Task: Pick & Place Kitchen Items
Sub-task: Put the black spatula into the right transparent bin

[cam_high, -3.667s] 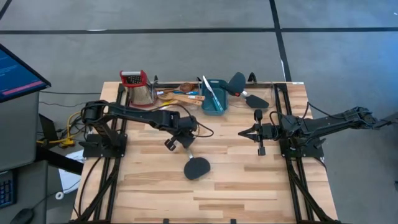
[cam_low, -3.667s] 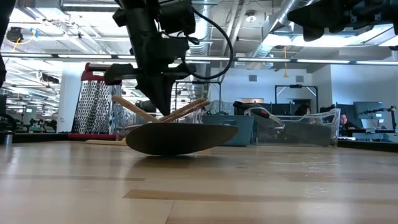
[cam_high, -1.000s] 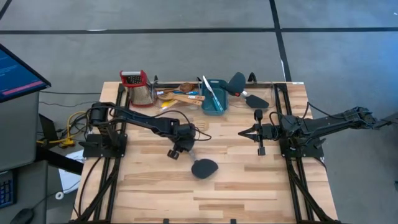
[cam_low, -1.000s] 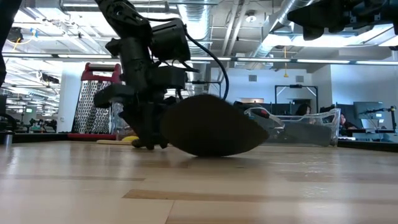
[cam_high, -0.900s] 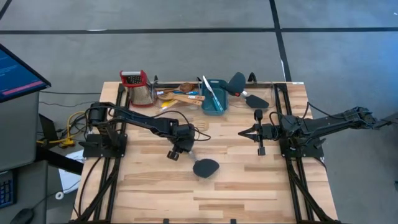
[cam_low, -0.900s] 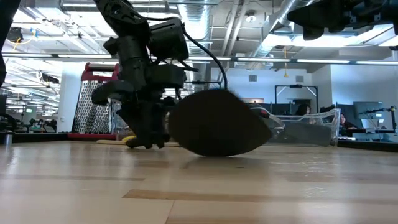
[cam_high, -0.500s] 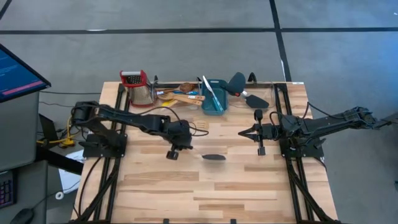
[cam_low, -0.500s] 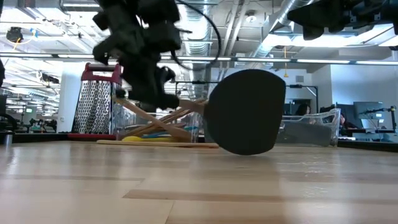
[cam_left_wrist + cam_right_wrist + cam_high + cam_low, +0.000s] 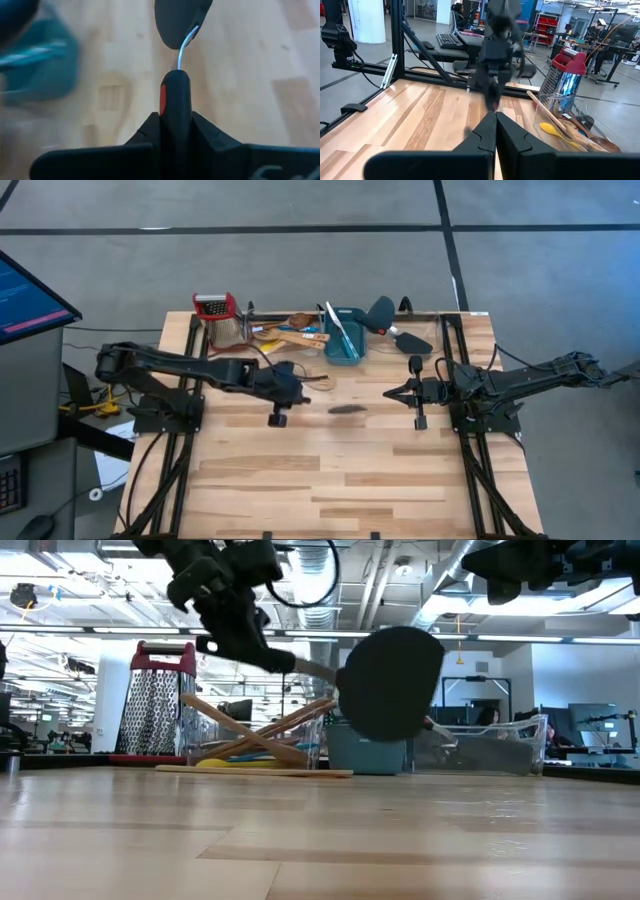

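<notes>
black spatula [image 9: 390,682] handle between left tool [image 9: 172,117] fingers, head forward, airborne

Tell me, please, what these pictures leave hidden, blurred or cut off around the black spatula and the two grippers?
- High view: the spatula is only a dark smear, so its shape is lost.
- Left wrist view: the left gripper covers the handle's rear; the picture's top cuts the blade; the teal tub is blurred.
- Right wrist view: beyond the right gripper, the other arm is motion-blurred.
- Low view: the spatula hides part of the tub.

black spatula [image 9: 390,682] now off table [image 9: 330,470]
</notes>
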### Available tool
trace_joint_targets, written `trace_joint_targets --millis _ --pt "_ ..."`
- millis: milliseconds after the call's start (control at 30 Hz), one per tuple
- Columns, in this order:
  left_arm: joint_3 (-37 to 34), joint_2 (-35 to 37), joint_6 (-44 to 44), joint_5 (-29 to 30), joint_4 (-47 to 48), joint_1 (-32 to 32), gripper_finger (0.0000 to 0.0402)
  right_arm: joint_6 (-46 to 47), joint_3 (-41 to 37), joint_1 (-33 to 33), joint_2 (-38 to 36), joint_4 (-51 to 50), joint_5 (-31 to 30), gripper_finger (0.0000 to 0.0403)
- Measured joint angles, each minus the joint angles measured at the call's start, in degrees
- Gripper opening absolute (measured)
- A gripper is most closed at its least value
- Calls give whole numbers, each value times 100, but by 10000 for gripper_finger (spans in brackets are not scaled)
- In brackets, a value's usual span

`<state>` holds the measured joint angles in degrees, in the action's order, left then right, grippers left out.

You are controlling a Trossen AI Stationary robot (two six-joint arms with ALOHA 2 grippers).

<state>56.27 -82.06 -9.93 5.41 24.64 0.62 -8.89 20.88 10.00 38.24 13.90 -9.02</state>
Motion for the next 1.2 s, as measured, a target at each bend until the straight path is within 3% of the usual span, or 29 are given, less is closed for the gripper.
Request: trace_joint_targets --millis 267,500,733,900,1100,1200 --pt "7 751 57 1262 -320 -4 29 -4 0 0 0 -4 0 0" --pt "16 775 78 1336 -1682 -48 28 33 0 0 0 -7 0 0" --pt "-243 619 -10 1302 -2192 -460 28 142 0 0 0 -15 0 0" --pt "-1335 650 470 514 -3854 -902 28 142 0 0 0 -15 0 0" --pt "-2763 652 936 -89 -7557 -1106 28 142 0 -35 0 -14 2 0" --pt "-3151 660 1064 -149 -8847 -1099 28 145 0 -110 139 167 0 0"
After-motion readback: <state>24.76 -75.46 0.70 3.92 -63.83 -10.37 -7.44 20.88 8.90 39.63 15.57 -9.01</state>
